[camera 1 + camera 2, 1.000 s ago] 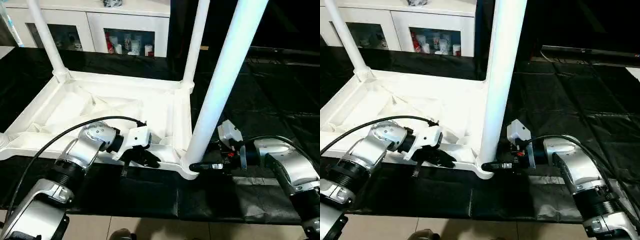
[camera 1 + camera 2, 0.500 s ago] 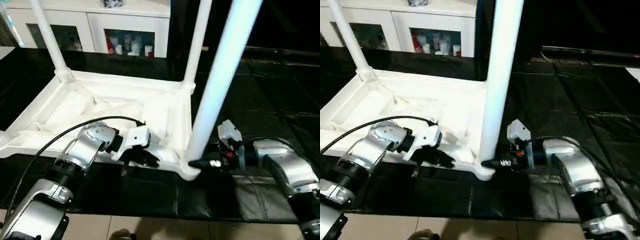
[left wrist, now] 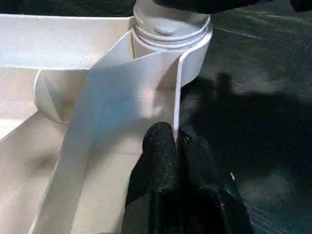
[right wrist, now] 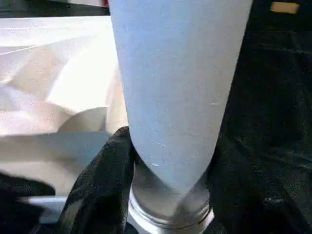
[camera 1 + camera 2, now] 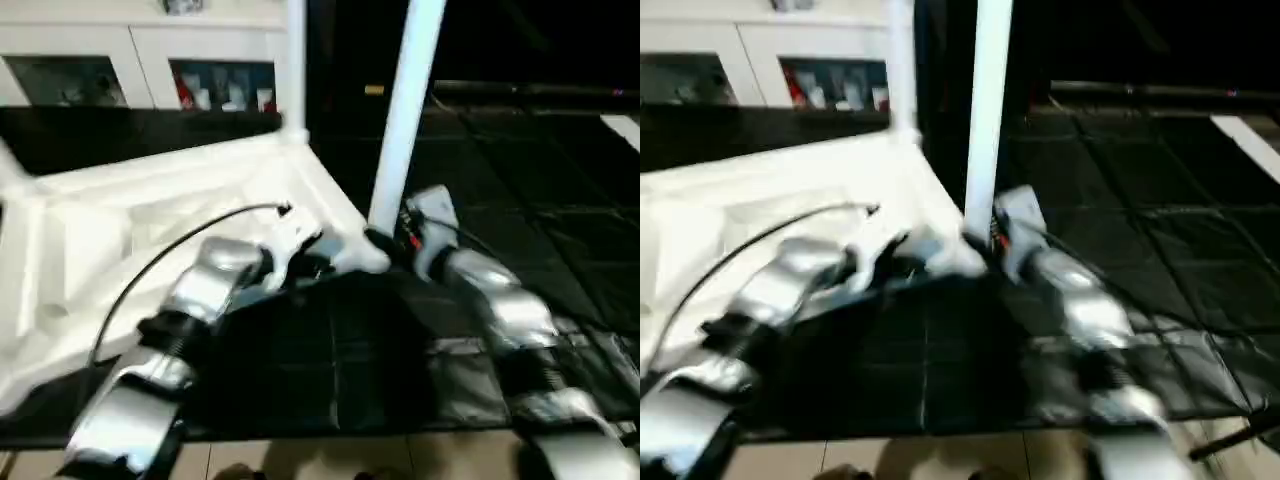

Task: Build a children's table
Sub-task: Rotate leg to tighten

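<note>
white plastic top (image 5: 120, 215) lies underside up on the black mat (image 5: 330, 360), with a leg (image 5: 405, 110) standing in its near right corner socket (image 3: 170, 36). right gripper (image 4: 168, 161) has its fingers (image 4: 100, 180) wrapped round the leg's base, left gripper (image 3: 176, 146) is pressed together, pinching the thin rim wall of the top just beside that socket. step looks like turning the whole top round on the mat; next probably the right lets go of the leg.

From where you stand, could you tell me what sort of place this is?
Probably a furnished indoor room used as an assembly area: a white cabinet with glass doors at the back, a black mat as the work surface, and pale floor tiles in front.
</note>
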